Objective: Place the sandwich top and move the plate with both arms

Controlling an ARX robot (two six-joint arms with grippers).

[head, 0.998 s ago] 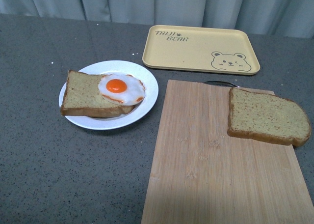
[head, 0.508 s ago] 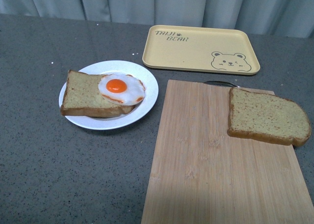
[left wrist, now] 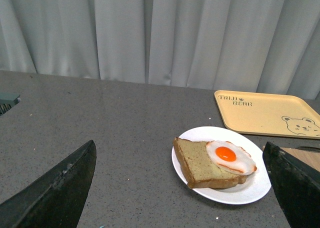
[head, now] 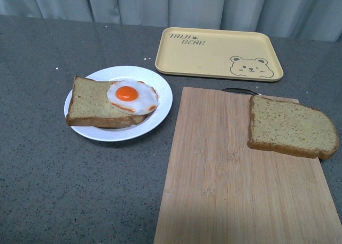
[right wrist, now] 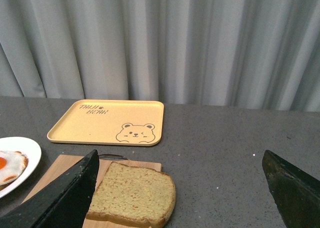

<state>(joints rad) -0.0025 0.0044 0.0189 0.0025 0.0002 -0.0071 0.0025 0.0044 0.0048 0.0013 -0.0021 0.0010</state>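
- Facing the sandwich top (right wrist: 135, 194), the right jaws stand spread wide with nothing pinched. Their black fingers (right wrist: 55, 198) frame the slice, which lies ahead of them and lower, closer to the finger on the plate's side.
- The sandwich top (head: 291, 127) lies flat on the cutting board (head: 224, 169), at the part of the board farthest from the plate (head: 160, 102). Its domed end reaches just past the board's edge.
- Its long axis runs roughly across the opening of the right jaws, from one finger toward the other, with the domed end pointing away from the plate.
- The left jaws are also spread wide and empty. The plate (left wrist: 200, 134) sits on the desk (head: 64, 190) ahead of them, nearer the finger (left wrist: 295, 188) on the board's side.
- On the plate rests the lower slice (head: 91, 102), with a fried egg (head: 131, 97) on its board-side end and overhanging it.
- The right arm is plainly the nearer one to the sandwich top, so the pick looks like its job, and that pick is not yet begun.
- Because the slice lies lengthwise across the opening, the right jaws probably need to turn or reach over to take it across its shorter width. The carry then runs toward the left jaws' side.
- The yellow tray (head: 214, 51) lies beyond both pairs of jaws, apart from the slice.
- Neither arm shows in the front view.
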